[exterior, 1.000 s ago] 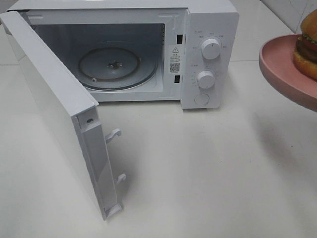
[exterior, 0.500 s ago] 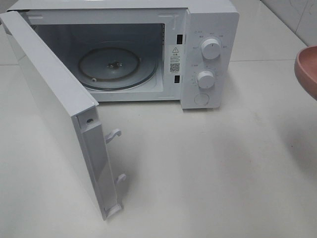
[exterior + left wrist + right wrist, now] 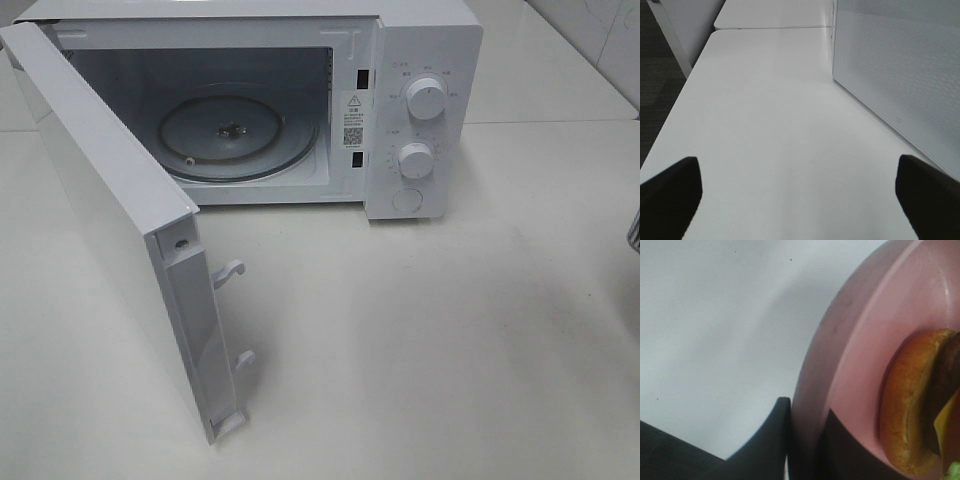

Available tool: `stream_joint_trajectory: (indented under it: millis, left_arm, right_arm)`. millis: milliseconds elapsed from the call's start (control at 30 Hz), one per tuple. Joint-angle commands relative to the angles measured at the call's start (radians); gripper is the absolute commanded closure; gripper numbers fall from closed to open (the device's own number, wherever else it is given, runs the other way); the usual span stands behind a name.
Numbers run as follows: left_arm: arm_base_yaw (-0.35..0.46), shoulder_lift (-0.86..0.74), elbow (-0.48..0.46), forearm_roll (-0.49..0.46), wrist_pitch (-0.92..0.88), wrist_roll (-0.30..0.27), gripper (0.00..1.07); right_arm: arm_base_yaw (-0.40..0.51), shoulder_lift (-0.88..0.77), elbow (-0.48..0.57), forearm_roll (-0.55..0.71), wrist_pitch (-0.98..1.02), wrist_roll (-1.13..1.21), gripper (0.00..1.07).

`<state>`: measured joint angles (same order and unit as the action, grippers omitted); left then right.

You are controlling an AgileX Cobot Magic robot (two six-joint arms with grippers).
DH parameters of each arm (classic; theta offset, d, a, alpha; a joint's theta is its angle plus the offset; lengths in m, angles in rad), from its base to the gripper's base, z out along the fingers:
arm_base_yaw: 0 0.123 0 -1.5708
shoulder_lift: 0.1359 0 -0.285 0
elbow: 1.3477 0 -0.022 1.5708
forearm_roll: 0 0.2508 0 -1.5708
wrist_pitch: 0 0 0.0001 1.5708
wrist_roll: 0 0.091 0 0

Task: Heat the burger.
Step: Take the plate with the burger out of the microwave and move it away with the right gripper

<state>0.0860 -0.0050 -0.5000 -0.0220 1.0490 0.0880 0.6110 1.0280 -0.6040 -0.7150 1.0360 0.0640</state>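
1. We see a white counter (image 3: 450, 340) carrying a white microwave (image 3: 420, 60), our landmark.
2. The microwave's door (image 3: 110, 220) stands swung wide open on the hinge side, its two latch hooks (image 3: 230, 270) pointing away from the cavity.
3. Inside the microwave the round glass turntable (image 3: 235, 135) lies bare.
4. On the microwave's control panel sit two white knobs (image 3: 425, 98), one above the other, with a round button (image 3: 406, 200) below them.
5. The pink plate (image 3: 860, 345) appears only in the right wrist view, so we cannot place it relative to the microwave.
6. The burger (image 3: 912, 400) rests on that plate, with bun, patty and cheese showing.
7. Our right hand (image 3: 802, 440) is clamped on the plate's rim.
8. Our left hand (image 3: 795, 195) hangs beside the microwave's door, fingers (image 3: 670, 190) spread wide, holding nothing.
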Motion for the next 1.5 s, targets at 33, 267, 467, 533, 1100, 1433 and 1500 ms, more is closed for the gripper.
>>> stream_joint_trajectory:
  millis: [33,267,467,533,1100,1433,1500]
  left_arm:
    - [0.0,-0.019,0.002,-0.004,-0.009,-0.007,0.09]
    - [0.0,-0.019,0.002,-0.004,-0.009,-0.007,0.09]
    - [0.0,-0.019,0.002,-0.004,-0.009,-0.007,0.09]
    - [0.0,-0.019,0.002,-0.004,-0.009,-0.007,0.09]
    - [0.0,-0.019,0.002,-0.004,-0.009,-0.007,0.09]
    - [0.0,-0.019,0.002,-0.004,-0.009,-0.007,0.09]
    - [0.0,-0.019,0.002,-0.004,-0.009,-0.007,0.09]
  right_arm:
    - [-0.001,0.028,-0.012,-0.078,0.016,0.071,1.07]
    - [-0.001,0.122,-0.013,-0.077,0.048,0.268,1.07]
    - [-0.001,0.176,-0.034,-0.07,0.077,0.369,1.07]
    - [0.018,0.202,-0.043,-0.07,0.091,0.412,1.07]
    - [0.173,0.3,-0.048,-0.074,0.094,0.619,1.07]
    - [0.173,0.415,-0.047,-0.105,0.041,0.687,1.07]
    - [0.173,0.436,-0.047,-0.116,0.031,0.708,1.07]
